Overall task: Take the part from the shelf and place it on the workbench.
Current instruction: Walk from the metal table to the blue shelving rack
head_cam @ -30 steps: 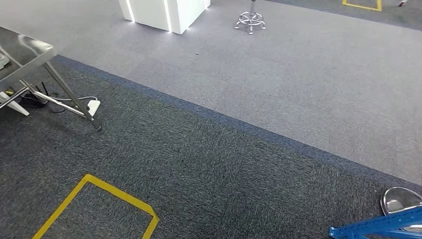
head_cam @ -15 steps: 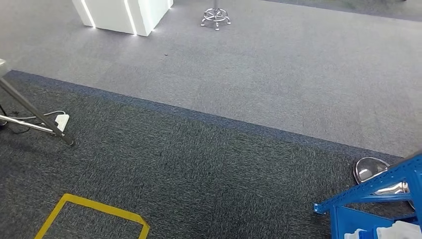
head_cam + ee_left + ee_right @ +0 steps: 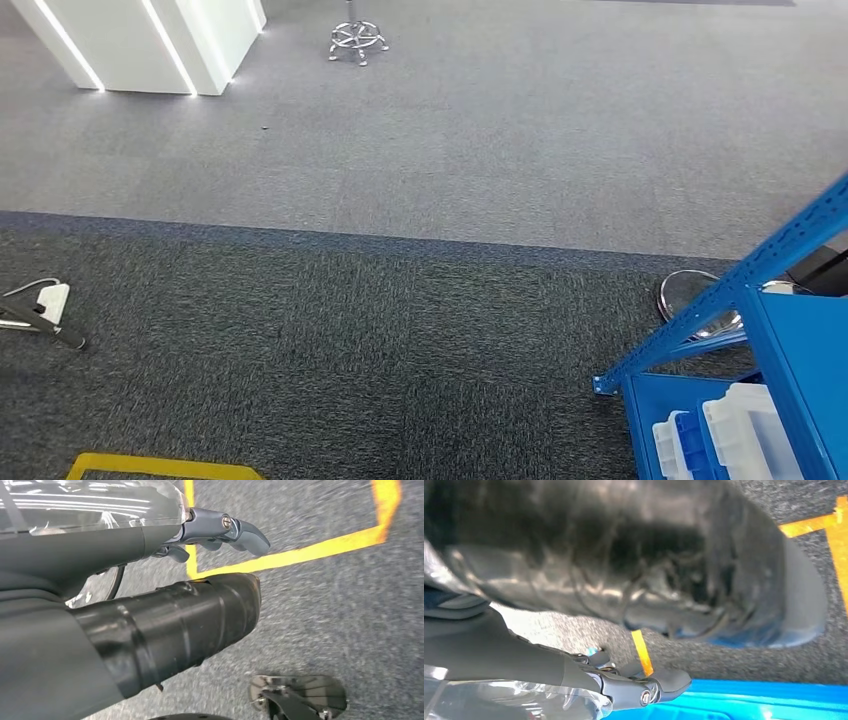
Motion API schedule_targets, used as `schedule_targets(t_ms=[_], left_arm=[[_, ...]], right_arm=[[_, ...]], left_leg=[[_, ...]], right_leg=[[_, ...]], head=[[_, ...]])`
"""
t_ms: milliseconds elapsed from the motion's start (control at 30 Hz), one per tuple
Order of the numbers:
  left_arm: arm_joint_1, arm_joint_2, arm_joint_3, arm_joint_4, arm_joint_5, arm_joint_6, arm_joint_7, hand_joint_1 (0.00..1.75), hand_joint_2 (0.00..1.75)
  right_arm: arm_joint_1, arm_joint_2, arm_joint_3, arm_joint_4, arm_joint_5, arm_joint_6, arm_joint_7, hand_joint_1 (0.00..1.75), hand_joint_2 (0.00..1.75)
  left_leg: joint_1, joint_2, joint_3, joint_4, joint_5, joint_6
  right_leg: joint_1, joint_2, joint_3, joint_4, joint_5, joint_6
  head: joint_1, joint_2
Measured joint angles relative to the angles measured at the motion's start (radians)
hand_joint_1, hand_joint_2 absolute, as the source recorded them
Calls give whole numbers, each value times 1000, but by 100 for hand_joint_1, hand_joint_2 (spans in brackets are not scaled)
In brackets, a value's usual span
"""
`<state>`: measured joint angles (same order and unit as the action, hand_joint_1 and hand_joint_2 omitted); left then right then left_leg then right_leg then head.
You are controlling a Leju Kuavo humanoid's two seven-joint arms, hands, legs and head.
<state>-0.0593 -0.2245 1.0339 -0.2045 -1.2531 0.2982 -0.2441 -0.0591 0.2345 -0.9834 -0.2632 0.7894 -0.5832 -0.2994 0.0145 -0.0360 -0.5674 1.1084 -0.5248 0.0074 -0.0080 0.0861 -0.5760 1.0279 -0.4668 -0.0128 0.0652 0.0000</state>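
Observation:
The blue shelf (image 3: 740, 290) comes into the head view at the lower right, its slanted beam above a low level that carries white bins (image 3: 745, 435). I cannot make out the part among them. My left hand (image 3: 220, 530) hangs over the carpet with its fingers apart and nothing in it. My right hand (image 3: 634, 687) also hangs free and holds nothing, with a blue surface of the shelf (image 3: 749, 700) close beside it.
A shiny round metal base (image 3: 690, 295) lies on the dark carpet by the shelf's corner. A metal table leg (image 3: 45, 333) and a white power strip (image 3: 50, 300) are at the far left. A white counter (image 3: 150, 40) and stool base (image 3: 357, 40) stand far back. Yellow floor tape (image 3: 160, 466) marks the near floor.
The whole picture has shifted left as the camera turned right: the table leg slid to the left edge and more of the blue shelf with its bins has come into view.

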Motion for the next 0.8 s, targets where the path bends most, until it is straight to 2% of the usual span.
schedule_targets(t_ms=[33, 67, 133, 167, 233, 267, 300, 333, 367, 400, 433, 467, 533, 567, 600, 633, 667, 733, 800], left_arm=[[0, 1, 0, 0, -3, 0, 2, 0, 0], [0, 2, 0, 0, -6, 0, 3, 0, 0], [-2, 3, -1, 0, -12, 0, 2, 0, 0], [-3, 3, -1, 0, -13, 0, 1, 0, 0], [-4, 4, -1, 0, -14, 0, -3, 0, 0], [-3, 4, -1, 0, -14, 0, -4, 0, 0], [-1, 4, -1, 0, -14, 0, -5, 0, 0], [0, 4, -1, 0, -14, 0, -5, 0, 0], [1, 4, -1, 0, -14, -1, -4, 0, 0], [0, 4, -1, 0, -14, -1, -3, 0, 0], [0, 4, -1, 0, -13, -1, -2, 0, 0], [-1, 3, -1, 0, -13, -2, -1, 0, 0], [-1, 3, -1, 0, -11, -2, 1, 0, 0], [-1, 3, -1, 0, -11, -3, 2, 0, 0], [-3, 3, -1, 0, -11, -3, 2, 0, 0], [-5, 3, -1, 0, -11, -3, 2, 0, 0], [-7, 3, -1, 0, -11, -3, 2, 0, 0], [-9, 3, -1, 0, -9, -4, -1, 0, 0], [-6, 3, 0, 0, -7, -5, -4, 0, 0]], right_arm=[[-1, 0, 3, 2, 8, 1, 4, 0, 0], [-1, 0, 6, 4, 15, 2, 8, 0, 0], [0, 0, 11, 7, 26, 5, 14, 0, 0], [2, 0, 14, 9, 30, 6, 15, 0, 0], [2, 0, 19, 11, 36, 6, 16, 0, 0], [0, 0, 22, 12, 38, 7, 17, 0, 0], [-1, 0, 25, 14, 40, 8, 19, 0, 0], [-2, 0, 28, 15, 43, 8, 21, 0, 0], [-2, 0, 30, 16, 46, 9, 22, 0, 0], [-1, 0, 32, 18, 49, 9, 24, 0, 0], [0, 0, 34, 19, 51, 10, 25, 0, 0], [1, 0, 36, 20, 53, 10, 25, 0, 0], [0, 0, 39, 20, 55, 13, 21, 0, 0], [-1, 0, 41, 20, 56, 15, 17, 0, 0], [-1, 0, 43, 20, 57, 17, 14, 0, 0], [0, 0, 45, 20, 58, 18, 10, 0, 0], [1, 0, 46, 20, 57, 17, 4, 0, 0], [1, 0, 46, 20, 48, 14, -9, 0, 0], [-2, 0, 44, 20, 37, 11, -19, 0, 0]], left_leg=[[1, -19, 17, -47, 18, 2], [0, -32, 25, -73, 25, 5], [-1, -21, 29, -81, 26, 14], [-1, -9, 31, -86, 31, 21], [1, 15, 35, -97, 40, 36], [-1, 28, 35, -100, 41, 41], [-3, 41, 34, -101, 41, 44], [-4, 56, 34, -101, 40, 45], [-5, 70, 34, -100, 39, 45], [-6, 84, 35, -100, 37, 44], [-6, 95, 37, -100, 35, 43], [-6, 106, 40, -100, 33, 41], [-10, 125, 47, -99, 26, 31], [-12, 134, 51, -98, 22, 26], [-13, 142, 54, -99, 19, 20], [-13, 150, 58, -100, 18, 15], [-12, 148, 61, -98, 14, 9], [-9, 108, 49, -56, -20, 0], [-6, 58, -4, 61, -86, -4]], right_leg=[[0, 12, -3, 3, 0, 5], [0, 23, -6, 4, 0, 10], [-2, 43, -12, 2, 5, 24], [-3, 36, -14, 5, 3, 28], [-2, -12, -36, 50, -28, 36], [-2, -44, -61, 104, -60, 39], [-3, -63, -92, 169, -93, 42], [-4, -71, -121, 230, -118, 45], [-5, -76, -139, 267, -127, 48], [-6, -79, -136, 266, -115, 48], [-6, -84, -114, 226, -88, 48], [-5, -98, -75, 157, -54, 45], [4, -136, -9, 34, -13, 34], [9, -147, 6, 3, -8, 28], [13, -146, 7, -4, -10, 23], [13, -135, 6, -6, -9, 18], [11, -125, 8, -10, -7, 13], [4, -105, 13, -19, -1, 1], [2, -86, 15, -21, 2, -7]], head=[[0, 0], [0, 0], [0, 0], [0, 0], [1, 0], [2, 0], [2, 0], [2, 0], [2, 0], [2, 0], [2, 0], [2, 0], [2, 0], [1, 0], [1, 0], [1, 0], [1, 0], [1, 0], [1, 0]])
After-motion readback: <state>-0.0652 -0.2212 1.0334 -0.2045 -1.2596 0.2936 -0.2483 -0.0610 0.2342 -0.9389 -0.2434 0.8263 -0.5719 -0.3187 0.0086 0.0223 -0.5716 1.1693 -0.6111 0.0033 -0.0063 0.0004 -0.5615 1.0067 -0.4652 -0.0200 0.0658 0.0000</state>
